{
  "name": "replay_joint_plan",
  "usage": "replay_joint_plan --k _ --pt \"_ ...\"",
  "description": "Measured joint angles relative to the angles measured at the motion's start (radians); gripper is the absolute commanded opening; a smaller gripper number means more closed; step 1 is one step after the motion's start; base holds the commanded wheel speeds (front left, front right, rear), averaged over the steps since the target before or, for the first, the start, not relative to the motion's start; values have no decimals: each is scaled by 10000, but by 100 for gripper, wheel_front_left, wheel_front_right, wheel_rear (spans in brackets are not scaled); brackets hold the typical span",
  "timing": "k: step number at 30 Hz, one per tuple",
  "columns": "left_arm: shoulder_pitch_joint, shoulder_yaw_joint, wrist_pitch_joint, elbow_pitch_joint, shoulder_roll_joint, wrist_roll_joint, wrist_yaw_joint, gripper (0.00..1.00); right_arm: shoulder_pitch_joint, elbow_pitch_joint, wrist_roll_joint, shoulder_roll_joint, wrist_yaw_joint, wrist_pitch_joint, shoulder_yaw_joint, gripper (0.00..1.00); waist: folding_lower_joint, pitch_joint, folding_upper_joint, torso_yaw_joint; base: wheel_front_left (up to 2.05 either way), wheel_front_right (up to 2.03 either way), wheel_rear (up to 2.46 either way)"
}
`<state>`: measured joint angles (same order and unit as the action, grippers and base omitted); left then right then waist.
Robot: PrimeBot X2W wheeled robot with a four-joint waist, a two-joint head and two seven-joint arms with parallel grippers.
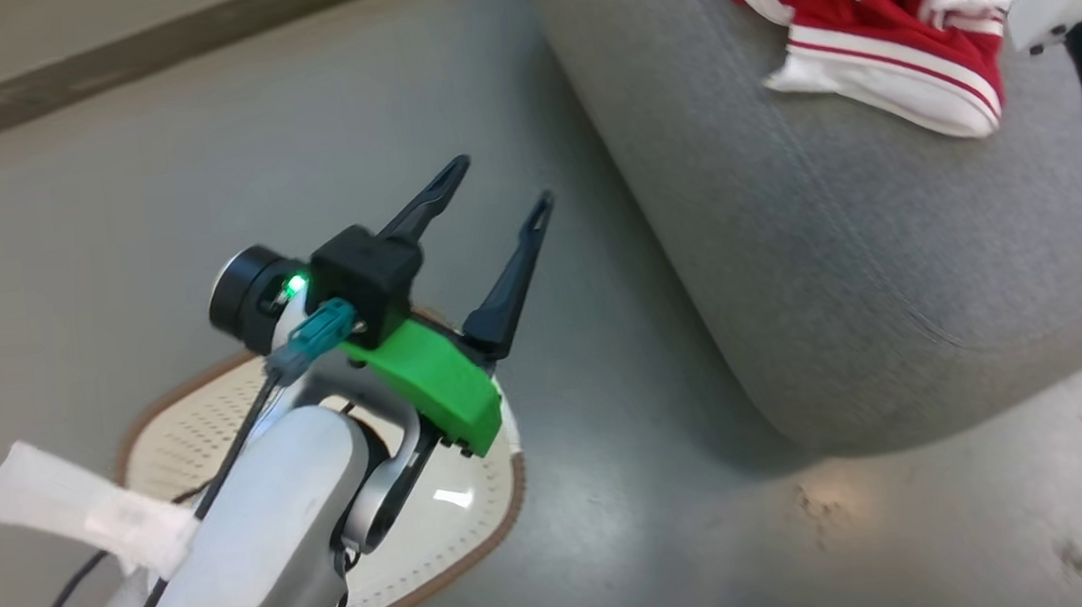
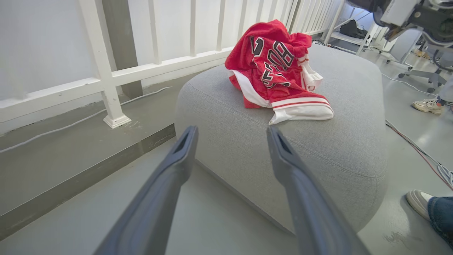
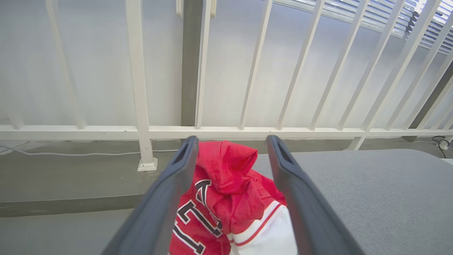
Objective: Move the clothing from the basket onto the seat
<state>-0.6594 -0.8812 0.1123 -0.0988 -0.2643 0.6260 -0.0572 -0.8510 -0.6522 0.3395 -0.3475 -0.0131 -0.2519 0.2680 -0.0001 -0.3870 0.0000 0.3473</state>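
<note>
Red clothing beyond right jaws, seemingly loose.

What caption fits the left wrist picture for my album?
Crumpled red sports clothing lies on the big grey fabric seat beyond the open left gripper.

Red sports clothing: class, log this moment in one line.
red clothing: heaped on grey seat | laundry basket: floor | left pincer: open | right pincer: open

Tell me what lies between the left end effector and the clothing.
Left wrist view: a strip of bare floor, then bare seat fabric.
</note>
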Motion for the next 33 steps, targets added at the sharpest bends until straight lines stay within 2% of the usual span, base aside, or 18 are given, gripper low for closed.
replay_joint_plan --k 9,18,26,33 --pt "791 871 876 -587 17 548 -313 100 907 387 -96 267 -128 0 148 100 0 797 0 -1047 0 0 0" --pt "1750 1672 1103 -1112 -56 926 -468 100 2104 692 -42 669 -109 0 157 100 0 1676 0 -2126 0 0 0" --pt "2712 2458 1277 -1480 -268 1083 -593 100 3210 1243 -12 1097 155 0 169 100 0 2497 0 -2873 0 0 0" --pt "3620 3206 1354 -1557 -497 1103 -635 100 4180 1789 -10 1482 337 0 265 100 0 3139 0 -3251 0 0 0"
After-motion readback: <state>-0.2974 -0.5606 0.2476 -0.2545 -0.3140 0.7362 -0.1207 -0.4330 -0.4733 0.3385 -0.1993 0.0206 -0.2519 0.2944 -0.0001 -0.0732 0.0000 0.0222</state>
